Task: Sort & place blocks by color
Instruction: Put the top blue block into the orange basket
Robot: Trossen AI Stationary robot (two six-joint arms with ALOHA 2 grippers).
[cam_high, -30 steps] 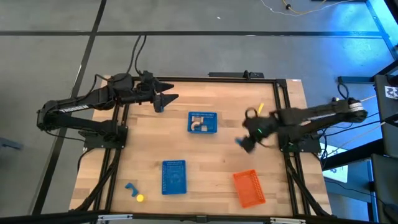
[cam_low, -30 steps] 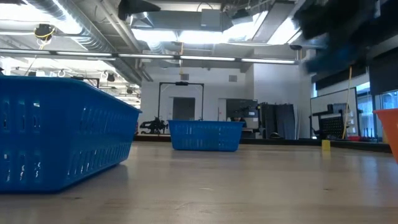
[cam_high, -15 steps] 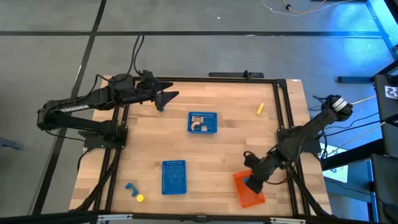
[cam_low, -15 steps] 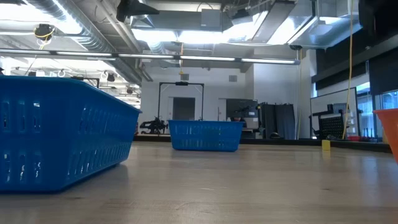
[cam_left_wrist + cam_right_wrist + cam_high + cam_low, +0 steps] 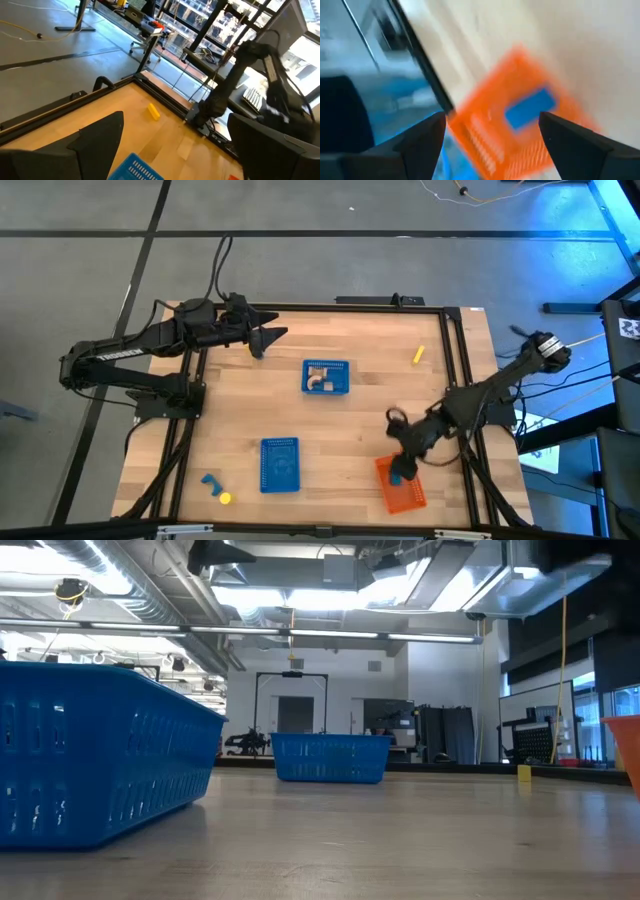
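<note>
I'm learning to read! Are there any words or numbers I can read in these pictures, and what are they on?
Pale lettering on the left arm: too small to read.
Black-and-white square marker on a stand at the right edge: a pattern, not words.
Baskets, blocks and table: no writing shows.

Wooden surface [image 5: 360, 420] inside a black frame, on a grey floor. Two blue mesh baskets: one near the far middle [image 5: 326, 377], one near the front [image 5: 280, 464]. One orange mesh basket [image 5: 410, 492] at the front right.
</note>
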